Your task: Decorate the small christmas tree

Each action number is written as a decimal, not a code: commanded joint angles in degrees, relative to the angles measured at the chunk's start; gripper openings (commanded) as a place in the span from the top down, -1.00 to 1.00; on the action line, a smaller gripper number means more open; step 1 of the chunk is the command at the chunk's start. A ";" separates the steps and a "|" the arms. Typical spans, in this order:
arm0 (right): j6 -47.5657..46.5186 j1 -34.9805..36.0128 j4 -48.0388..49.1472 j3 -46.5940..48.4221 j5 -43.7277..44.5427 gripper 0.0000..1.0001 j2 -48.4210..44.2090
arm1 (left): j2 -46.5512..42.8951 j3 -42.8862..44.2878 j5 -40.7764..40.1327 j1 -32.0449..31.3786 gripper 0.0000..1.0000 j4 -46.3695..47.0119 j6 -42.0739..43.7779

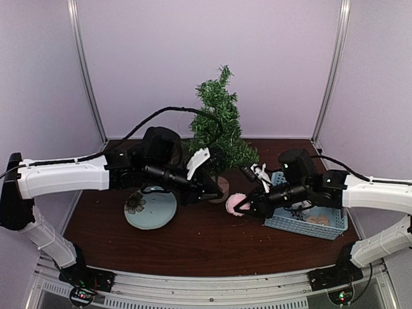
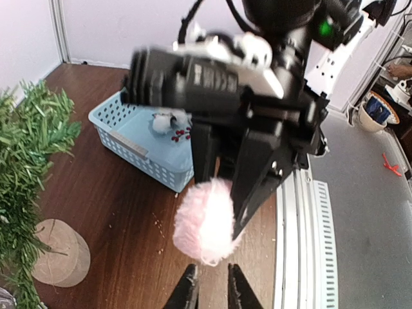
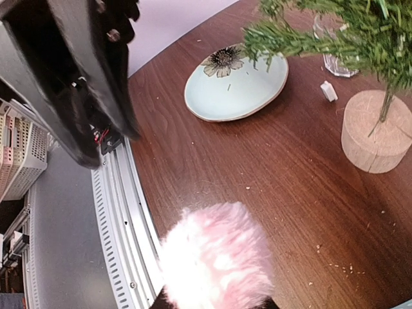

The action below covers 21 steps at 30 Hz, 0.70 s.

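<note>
Right tool (image 2: 222, 209) was clamped on a pink pom-pom (image 2: 203, 225), held well above the desk (image 1: 193, 244). Left tool (image 2: 212, 291) sat right opposite it, fingers slightly apart and empty. The small christmas tree (image 1: 219, 122) stood beyond and left of the right tool, with its stump base (image 3: 376, 132) near. A blue basket (image 1: 306, 222) sat under that tool's arm and a floral plate (image 1: 150, 207) beneath the left arm. Likely step: get the pom-pom onto a branch. Best to squeeze the fluff's middle, lift clear of the stump, press deep into the bristles, and hold the left tool out of the path so the tree isn't knocked. No readable writing or brand anywhere.
</note>
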 commanded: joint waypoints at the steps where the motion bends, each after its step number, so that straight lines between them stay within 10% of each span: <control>1: -3.20 0.25 -2.97 3.64 -1.12 1.00 -0.64 | 0.94 3.99 0.68 -0.58 0.69 -5.21 3.90; 11: -4.35 0.61 -4.36 6.50 -2.28 1.00 0.66 | 4.66 7.11 0.64 -1.91 0.53 -2.36 4.66; 21: -4.01 0.61 -5.73 6.25 1.45 1.00 -1.02 | 2.29 3.14 -3.39 -1.96 1.00 -1.08 1.35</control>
